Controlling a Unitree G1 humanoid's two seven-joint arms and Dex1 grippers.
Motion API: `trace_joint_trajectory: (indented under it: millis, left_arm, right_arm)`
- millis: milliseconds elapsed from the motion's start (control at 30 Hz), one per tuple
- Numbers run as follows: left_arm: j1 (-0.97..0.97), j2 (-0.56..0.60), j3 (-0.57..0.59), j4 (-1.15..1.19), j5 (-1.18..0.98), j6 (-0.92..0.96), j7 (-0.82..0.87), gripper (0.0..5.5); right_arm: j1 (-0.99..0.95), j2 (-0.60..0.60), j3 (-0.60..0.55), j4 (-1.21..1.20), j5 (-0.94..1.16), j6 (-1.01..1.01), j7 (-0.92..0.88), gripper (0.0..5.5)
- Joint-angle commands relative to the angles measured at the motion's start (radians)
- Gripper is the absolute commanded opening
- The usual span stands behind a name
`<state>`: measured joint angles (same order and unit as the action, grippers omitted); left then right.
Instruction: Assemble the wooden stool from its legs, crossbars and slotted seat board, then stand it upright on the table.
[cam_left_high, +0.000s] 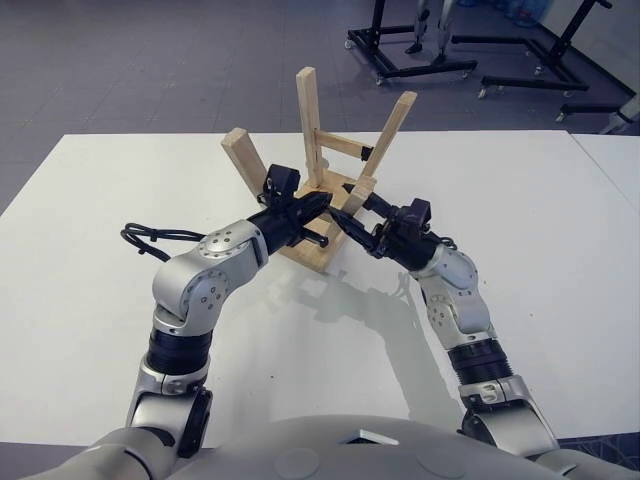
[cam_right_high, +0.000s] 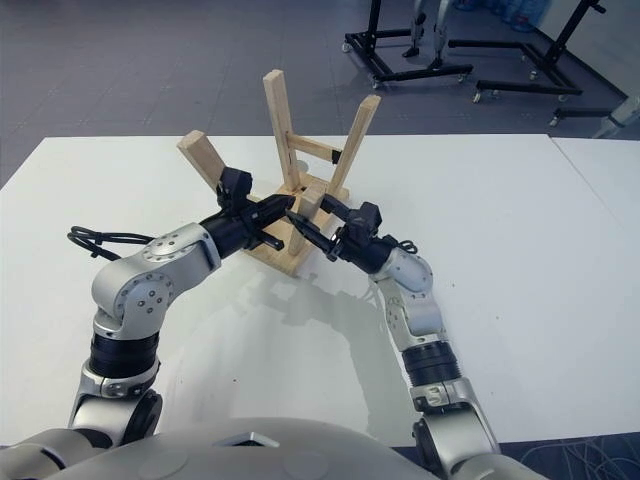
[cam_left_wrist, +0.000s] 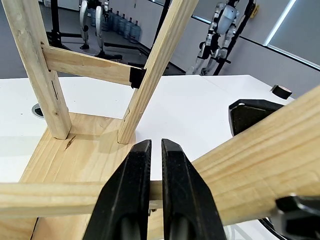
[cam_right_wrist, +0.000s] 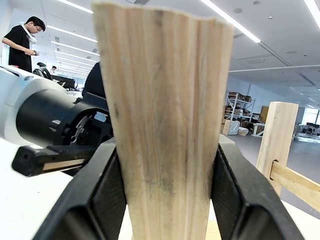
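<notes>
Pale-wood stool (cam_left_high: 312, 120), inverted near the middle of the white table (cam_left_high: 560, 250): seat board (cam_left_high: 305, 255) flat on the surface, legs pointing upward and splayed. Left gripper (cam_left_wrist: 156, 190): fingers drawn almost together, pinching a thin crossbar (cam_left_wrist: 50, 197) just above the seat board. Right gripper (cam_left_high: 348, 218): fingers clamped on both flanks of a slanted leg (cam_right_wrist: 165, 125), tip to tip with the left gripper over the board's near side.

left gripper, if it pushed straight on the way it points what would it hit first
Probably the nearer upright leg on the seat board, though depth is unclear.
</notes>
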<state>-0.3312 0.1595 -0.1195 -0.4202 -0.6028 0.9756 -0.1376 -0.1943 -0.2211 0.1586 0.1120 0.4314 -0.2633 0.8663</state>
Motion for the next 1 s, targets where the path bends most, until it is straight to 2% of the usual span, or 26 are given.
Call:
trace_joint_trajectory:
  millis: [33,167,367,400,567,700,833,933,1000]
  left_arm:
    - [-0.084,-0.010,0.049,-0.012,-0.009,0.037,0.015,0.35]
    - [-0.185,-0.024,0.112,-0.029,-0.036,0.082,0.040,0.35]
    - [0.081,0.022,-0.049,0.026,0.065,0.010,-0.021,0.35]
    - [0.093,0.011,-0.047,0.027,0.069,0.004,-0.017,0.35]
    - [0.007,-0.032,0.020,0.025,0.052,-0.006,0.010,0.35]
    - [-0.136,-0.060,0.126,0.000,-0.001,0.052,0.048,0.35]
    - [-0.265,-0.043,0.214,0.017,-0.030,0.095,0.070,0.35]
    - [-0.169,0.003,0.200,0.042,0.002,0.087,0.037,0.35]
    - [-0.053,0.043,0.149,0.044,0.036,0.061,0.005,0.35]
  right_arm:
    - [0.036,-0.033,0.052,0.032,-0.073,0.108,0.002,2.09]
    - [0.033,-0.045,0.063,0.032,-0.078,0.140,-0.008,2.09]
    - [0.040,-0.068,0.086,0.016,-0.080,0.190,-0.022,2.09]
    - [0.038,-0.071,0.089,0.010,-0.080,0.202,-0.025,2.09]
    - [0.028,-0.085,0.103,-0.014,-0.086,0.239,-0.038,2.09]
    - [0.013,-0.096,0.122,-0.045,-0.094,0.281,-0.054,2.09]
    - [0.011,-0.105,0.129,-0.066,-0.087,0.323,-0.066,2.09]
    - [0.011,-0.120,0.132,-0.087,-0.088,0.374,-0.075,2.09]
    - [0.002,-0.139,0.144,-0.110,-0.095,0.420,-0.076,2.09]
